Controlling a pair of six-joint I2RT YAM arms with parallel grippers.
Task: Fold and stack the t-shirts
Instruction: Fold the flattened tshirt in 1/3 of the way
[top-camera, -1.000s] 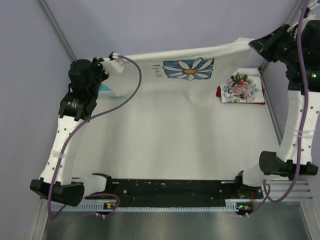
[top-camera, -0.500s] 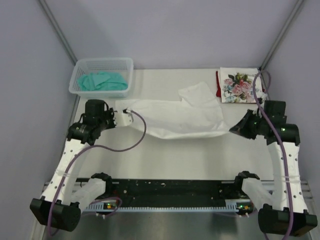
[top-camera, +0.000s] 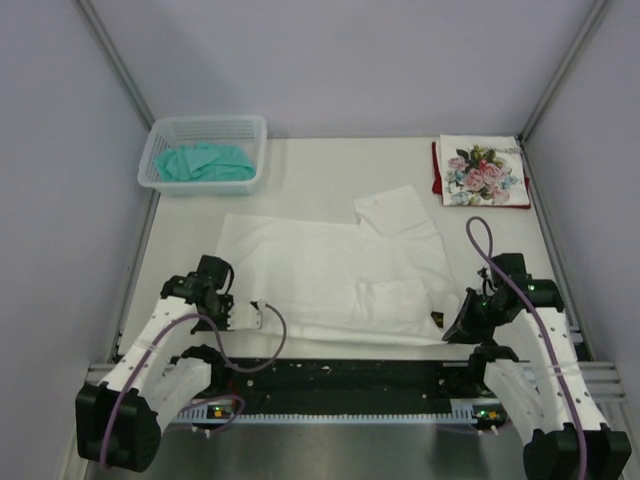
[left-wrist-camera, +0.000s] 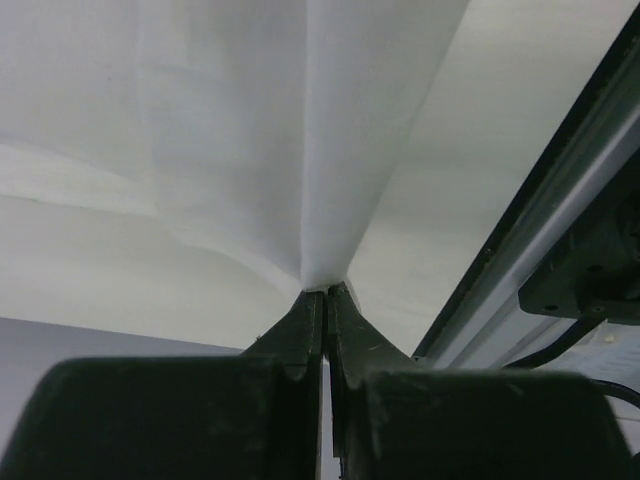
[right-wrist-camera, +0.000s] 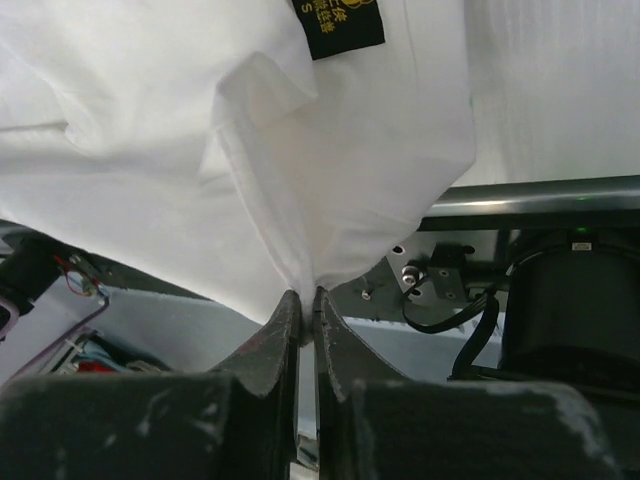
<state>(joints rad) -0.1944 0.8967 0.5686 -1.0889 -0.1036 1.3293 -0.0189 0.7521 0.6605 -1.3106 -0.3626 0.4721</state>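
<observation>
White shirt (top-camera: 320, 270) now drawn to near edge, flat (print apparently underneath). Limp, light; near corners pinched tight by left gripper (left-wrist-camera: 325, 292), right gripper (right-wrist-camera: 307, 295).

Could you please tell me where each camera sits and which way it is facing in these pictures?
Top: above and behind the arms, looking down at the white shirt, basket and rose-print shirt; both arms show.
Left wrist: on the left arm, looking along the shut left hand at the shirt edge it pinches; only that hand shows.
Right wrist: likewise, the shut right hand pinching the shirt near a black label.
Shared: all three see the white shirt.
</observation>
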